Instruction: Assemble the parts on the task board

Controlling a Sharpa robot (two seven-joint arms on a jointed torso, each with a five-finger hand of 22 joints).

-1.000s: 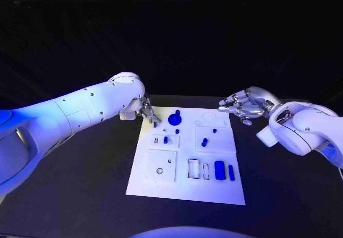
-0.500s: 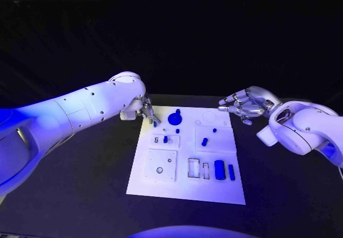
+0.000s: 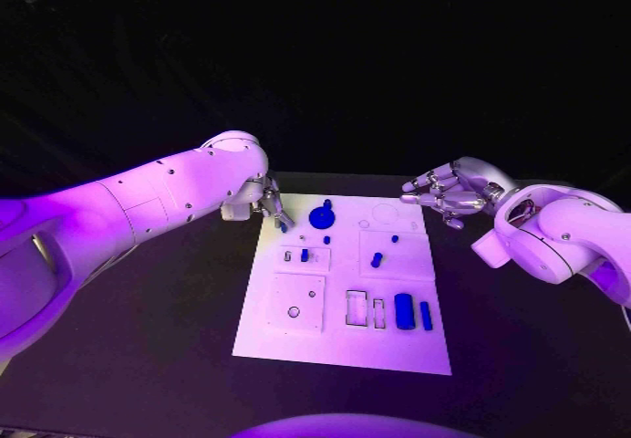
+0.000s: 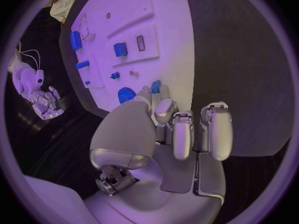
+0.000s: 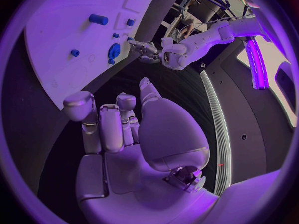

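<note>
Looking down at the black table (image 3: 131, 365), the white task board (image 3: 345, 356) lies flat in the middle, and most of the job looks left to do. Many blue parts lie loose on it. A round blue gear (image 3: 322, 218) sits near the far end of the board. Two long blue bars (image 3: 404, 312) lie side by side near the close end, just beside an open slot. A few small blue pieces (image 3: 377, 261) sit in the middle rows. I cannot tell if any of them are pushed all the way in.

The left hand (image 3: 270, 206) is at the far left corner of the board. In the left wrist view its fingers (image 4: 163, 110) pinch a small blue part (image 4: 156, 87) at the tips. So that hand holds one piece, and it hangs just above the board edge, next to the gear. I think it is about to put this piece in its place.

The right hand (image 3: 447, 196) hovers off the far right corner of the board, apart from it. Its fingers (image 5: 106, 122) are curled in a little, and I see nothing in them.

Many slots and holes on the board look bare, so there is lots more to fit.
</note>
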